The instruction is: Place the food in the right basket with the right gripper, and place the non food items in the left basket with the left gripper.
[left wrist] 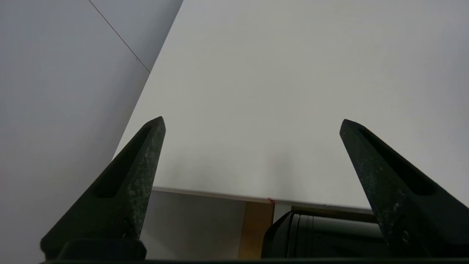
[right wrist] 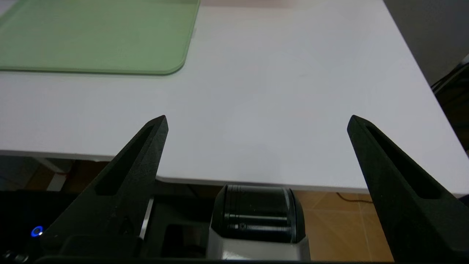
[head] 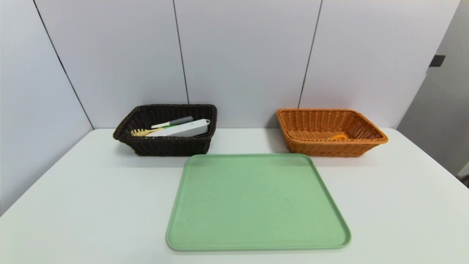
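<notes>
Green and bare, the tray point(head: 256, 201) lies at the middle of the white desk point(head: 91, 205), just in front of two woven baskets. Only the head view shows these: the dark left basket point(head: 166, 145) holds a yellow pasta fork point(head: 143, 132), a white flat tool point(head: 181, 129) and a grey-handled utensil point(head: 172, 122), while the orange right basket point(head: 331, 146) holds a small orange item point(head: 339, 137) near its front wall. Neither arm appears there. The wrist views fill that gap: the left gripper point(left wrist: 253, 124) hangs at the desk's near left edge beside the wall, fingers point(left wrist: 132, 176) spread wide and grasping nothing; the right gripper point(right wrist: 256, 121) hangs at the near edge, fingers point(right wrist: 135, 165) likewise released, with the tray's corner point(right wrist: 161, 55) beyond.
</notes>
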